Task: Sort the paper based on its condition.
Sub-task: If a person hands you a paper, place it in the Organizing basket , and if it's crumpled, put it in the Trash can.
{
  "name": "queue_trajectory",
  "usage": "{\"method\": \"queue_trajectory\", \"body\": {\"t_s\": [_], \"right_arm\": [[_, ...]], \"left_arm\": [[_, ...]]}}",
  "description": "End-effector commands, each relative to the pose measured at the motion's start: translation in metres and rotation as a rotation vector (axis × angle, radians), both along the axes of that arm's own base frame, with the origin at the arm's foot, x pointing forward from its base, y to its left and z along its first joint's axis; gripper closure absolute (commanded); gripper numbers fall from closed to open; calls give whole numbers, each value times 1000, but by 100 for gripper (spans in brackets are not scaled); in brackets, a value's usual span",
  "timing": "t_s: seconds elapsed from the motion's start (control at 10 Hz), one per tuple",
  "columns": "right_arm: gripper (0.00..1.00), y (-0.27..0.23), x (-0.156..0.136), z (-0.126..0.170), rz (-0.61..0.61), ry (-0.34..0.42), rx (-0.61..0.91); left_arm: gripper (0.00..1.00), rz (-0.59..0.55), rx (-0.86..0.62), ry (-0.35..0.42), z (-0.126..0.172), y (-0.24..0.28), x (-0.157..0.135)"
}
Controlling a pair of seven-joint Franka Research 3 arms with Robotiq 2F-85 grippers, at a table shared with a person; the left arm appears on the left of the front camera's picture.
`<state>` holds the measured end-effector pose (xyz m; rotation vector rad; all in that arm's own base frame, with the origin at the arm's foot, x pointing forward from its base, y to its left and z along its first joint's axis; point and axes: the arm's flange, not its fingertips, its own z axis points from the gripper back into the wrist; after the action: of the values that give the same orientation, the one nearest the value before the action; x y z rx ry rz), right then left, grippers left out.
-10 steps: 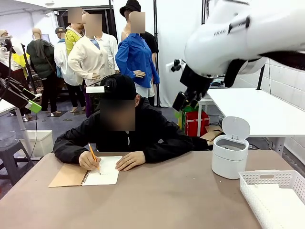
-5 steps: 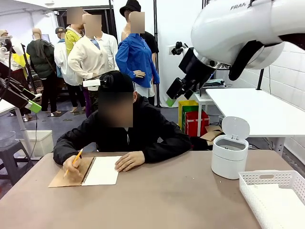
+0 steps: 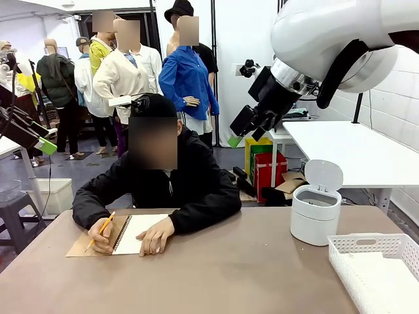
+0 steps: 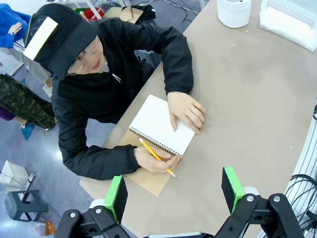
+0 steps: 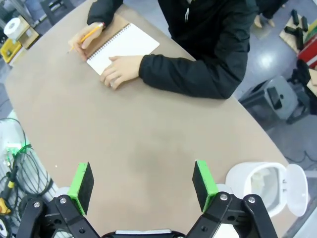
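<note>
Released and empty, the right gripper (image 5: 142,186) hovers bottom centre; upper left, a hand (image 5: 119,69) pins the notebook (image 5: 126,43), presumably for writing.

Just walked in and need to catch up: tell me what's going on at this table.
A person at the far side of the table holds a yellow pencil at an open spiral notebook, the other hand flat on its white page. The left end effector and right end effector hang open above the table, holding nothing. A white bin with its lid up and a white basket wait on the robot's right. Sorting has not begun.
</note>
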<state>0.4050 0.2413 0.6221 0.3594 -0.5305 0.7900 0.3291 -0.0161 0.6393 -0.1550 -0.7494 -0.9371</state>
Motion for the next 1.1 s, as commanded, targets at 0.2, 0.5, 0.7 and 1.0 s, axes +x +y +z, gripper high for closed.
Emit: {"method": "queue_trajectory", "body": {"t_s": [0.2,0.5,0.7,1.0], "right_arm": [[0,3,-7,2,-32,-16,31],[0,14,-21,12,-9,-77,53],[0,20,-22,18,10,-80,62],[0,23,-19,17,26,-85,97]], "left_arm": [[0,-3,-8,0,0,2,0],[0,-3,-8,0,0,2,0],[0,-3,-8,0,0,2,0],[0,-3,-8,0,0,2,0]]}}
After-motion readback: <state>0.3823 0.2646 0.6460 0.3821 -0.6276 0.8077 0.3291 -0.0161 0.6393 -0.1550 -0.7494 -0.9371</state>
